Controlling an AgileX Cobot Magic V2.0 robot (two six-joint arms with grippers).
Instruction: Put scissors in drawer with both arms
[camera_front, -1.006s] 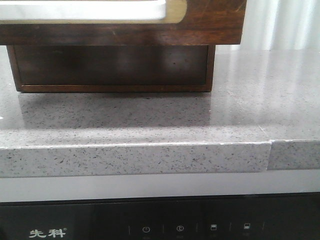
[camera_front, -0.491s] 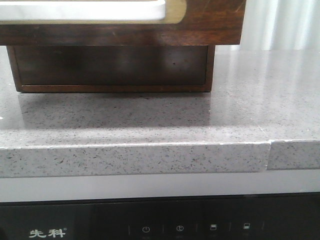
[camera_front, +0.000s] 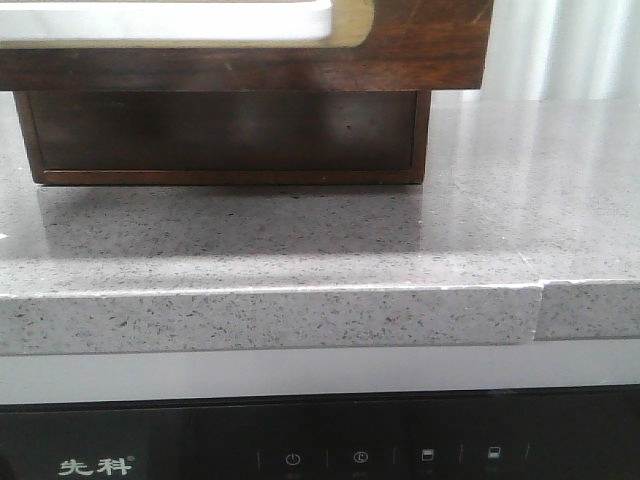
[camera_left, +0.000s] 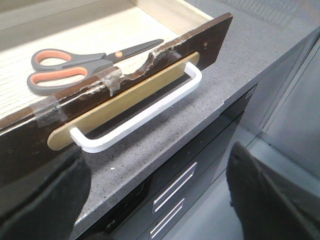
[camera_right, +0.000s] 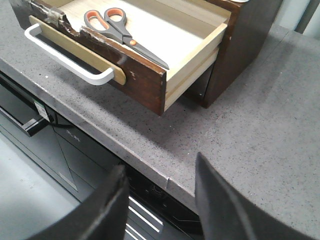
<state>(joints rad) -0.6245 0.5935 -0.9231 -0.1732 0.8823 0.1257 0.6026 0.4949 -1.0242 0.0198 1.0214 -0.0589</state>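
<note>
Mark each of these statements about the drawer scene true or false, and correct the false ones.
1. The scissors lie inside the open drawer. True.
2. The left gripper is shut on the white handle. False: its fingers are apart and clear of the handle, holding nothing.
3. The scissors' loops are lined in orange. True.
4. The drawer is pushed fully closed. False: it stands pulled out over the grey countertop.
5. The right gripper holds nothing. True.

Speckled grey countertop (camera_front: 300, 240) under wooden cabinet (camera_front: 225, 135)
</note>
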